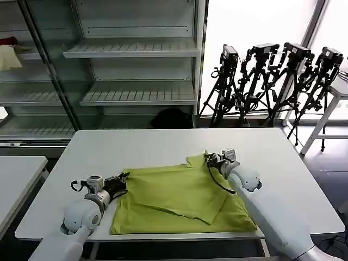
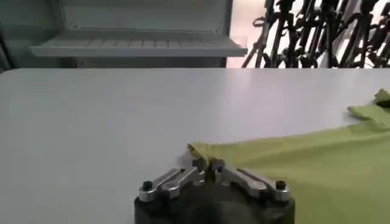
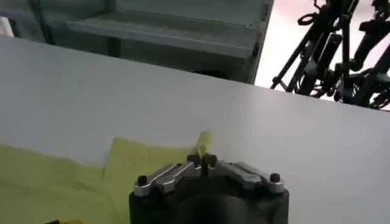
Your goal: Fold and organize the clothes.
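Now I see both grippers' fingers pinched on the T-shirt (image 1: pixel 182 198): left gripper (image 2: pixel 208 164) apparently at its corner, right gripper (image 3: pixel 202 159) on its far edge.

The lime yellow-green short-sleeved cotton T-shirt (image 1: pixel 182 198) lies spread on the near half of the white rectangular table (image 1: pixel 163 147), reaching almost to its near edge. The left gripper (image 1: pixel 124 178) sits at the shirt's far left corner, closed on the cloth there (its wrist view shows the fingertips meeting over the corner (image 2: pixel 207 163)). The right gripper (image 1: pixel 209 159) sits at the far right corner, pinching a sleeve tip (image 3: pixel 203 159). Behind the table stands a grey metal shelving unit (image 1: pixel 130 70) on the far left; a row of black camera tripods (image 1: pixel 272 81) stands on the far right. A second white table (image 1: pixel 16 179) stands to the left.
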Tool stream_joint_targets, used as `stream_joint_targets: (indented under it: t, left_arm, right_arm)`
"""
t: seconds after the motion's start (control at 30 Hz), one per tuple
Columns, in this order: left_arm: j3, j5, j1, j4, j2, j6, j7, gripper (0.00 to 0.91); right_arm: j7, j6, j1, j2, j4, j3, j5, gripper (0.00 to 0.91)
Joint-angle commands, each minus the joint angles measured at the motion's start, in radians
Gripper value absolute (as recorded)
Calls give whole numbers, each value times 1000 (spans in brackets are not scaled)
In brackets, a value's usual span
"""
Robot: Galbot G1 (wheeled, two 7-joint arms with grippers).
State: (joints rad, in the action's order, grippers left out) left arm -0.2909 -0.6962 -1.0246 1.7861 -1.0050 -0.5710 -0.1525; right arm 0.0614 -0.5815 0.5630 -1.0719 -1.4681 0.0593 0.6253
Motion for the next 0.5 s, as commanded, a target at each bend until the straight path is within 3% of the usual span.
stream_joint_targets:
  t: [0.03, 0.23, 0.5]
  left_arm:
    - [-15, -20, -20, 95, 16, 11, -5, 0]
    - [-40, -25, -81, 185, 50, 15, -18, 0]
    - [-78, 9, -223, 325, 68, 46, -34, 0]
  right_arm:
    - [14, 2, 14, 51, -145, -7, 23, 0]
    - [24, 2, 112, 148, -283, -58, 61, 0]
    - [5, 3, 334, 266, -469, -217, 71, 0]
